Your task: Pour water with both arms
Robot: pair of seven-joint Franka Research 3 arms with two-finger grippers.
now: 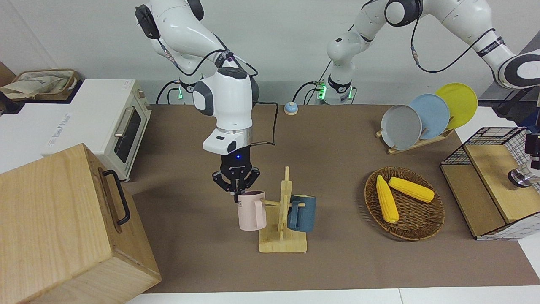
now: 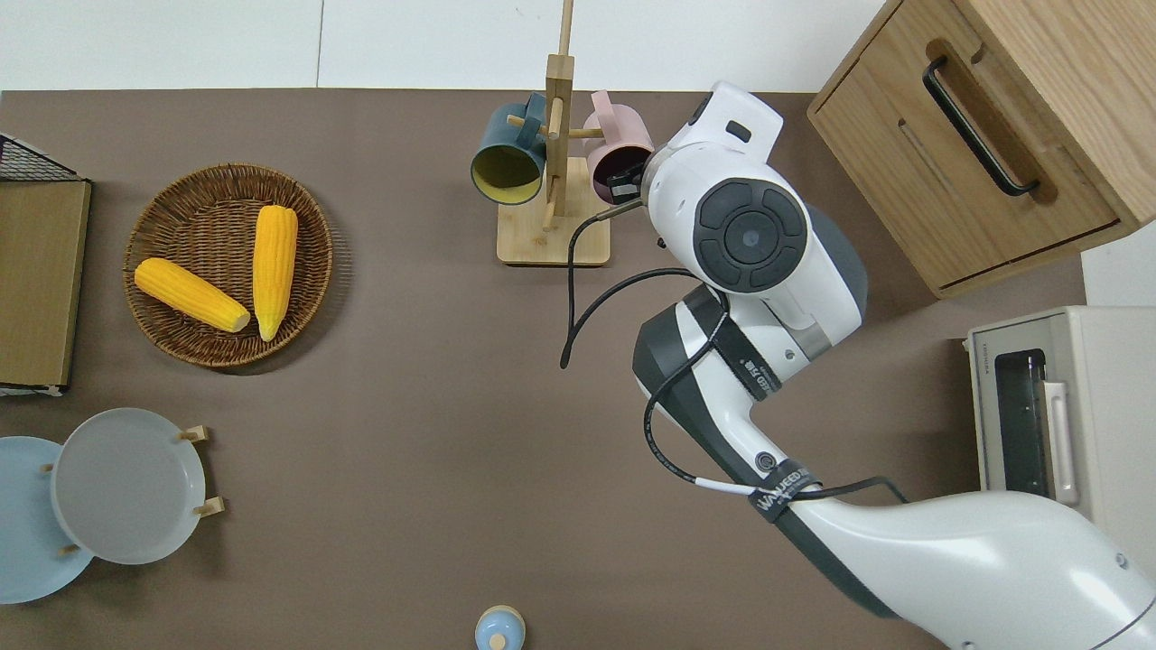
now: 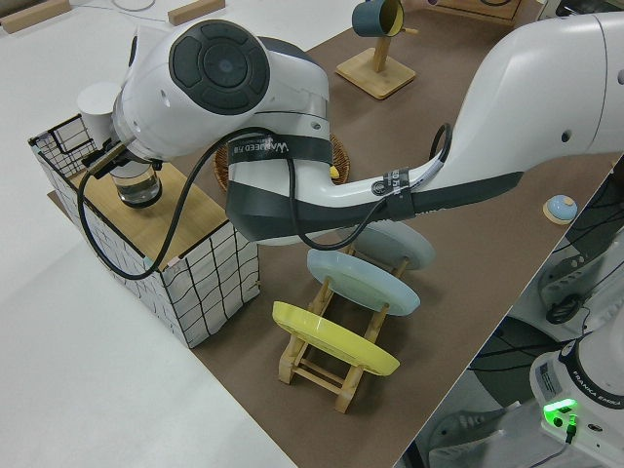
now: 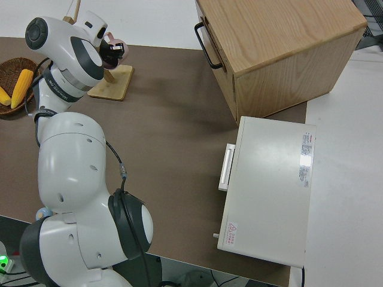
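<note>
My right gripper [image 1: 237,195] [image 2: 625,185] is shut on the rim of a pink mug [image 1: 252,213] [image 2: 619,144], holding it upright in the air beside a wooden mug stand [image 1: 282,242] [image 2: 553,244]. The mug's handle is at the tip of the stand's peg. A dark blue mug [image 1: 301,213] [image 2: 506,162] hangs on the stand's opposite peg. At the left arm's end of the table, my left gripper [image 1: 532,145] holds a clear glass [image 1: 522,177] [image 3: 136,185] just above a wooden board.
The board lies on a wire crate [image 1: 485,139]. Nearby are a wicker basket [image 1: 422,230] with two corn cobs and a rack of plates [image 1: 422,116]. A wooden cabinet [image 1: 63,228] and a toaster oven [image 1: 122,126] stand at the right arm's end.
</note>
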